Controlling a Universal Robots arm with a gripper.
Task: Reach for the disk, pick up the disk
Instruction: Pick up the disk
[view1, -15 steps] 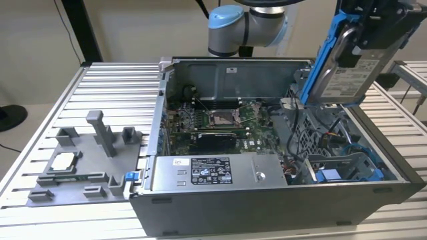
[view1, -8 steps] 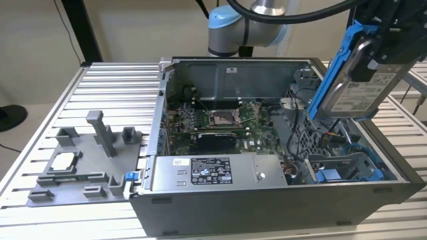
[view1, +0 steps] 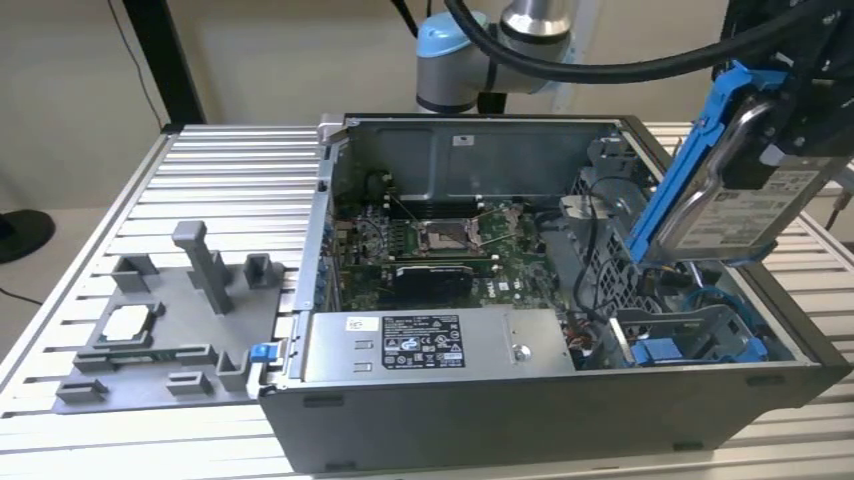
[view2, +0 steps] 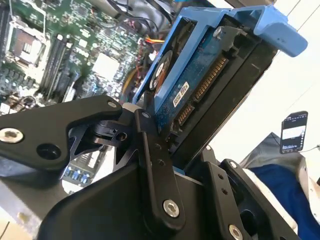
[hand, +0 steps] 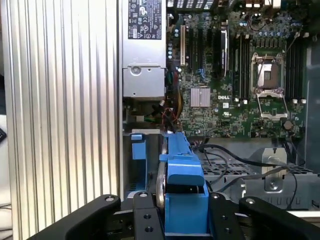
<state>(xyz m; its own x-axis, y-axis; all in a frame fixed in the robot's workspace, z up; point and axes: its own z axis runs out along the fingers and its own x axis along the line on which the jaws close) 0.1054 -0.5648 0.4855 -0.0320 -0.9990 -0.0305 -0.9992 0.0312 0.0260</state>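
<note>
From where I sit, the gripper (view1: 797, 120) is clamped on the disk (view1: 747, 205) and holds it in the air above the right side of the open computer case (view1: 534, 420), at the exterior view's right. In that view I see the disk standing nearly on edge and tilted, its white label facing the camera, with the blue bracket (view1: 687, 165) running along its left edge and over its top. The second wrist view gives me what the exterior one hides: the underside of the disk (view2: 200, 85), with its blue circuit board and the row of connector pins, and the black fingers (view2: 155, 165) pressed against its flanks. The first wrist view looks down along the disk's (hand: 182, 170) narrow edge, the bracket sitting squarely between the two black fingers (hand: 145, 220), and below it I can see the motherboard (hand: 235, 75) with its empty processor socket (hand: 267, 75), a small silver heatsink (hand: 200, 97) and the grey power supply (hand: 144, 50) at the case's near wall. Only the exterior view shows me the grey plastic fixture (view1: 167, 320) lying on the ribbed aluminium table (view1: 227, 170) to the case's left, well apart from the disk, and the arm's pale blue joint (view1: 447, 60) behind the case's far wall.
</note>
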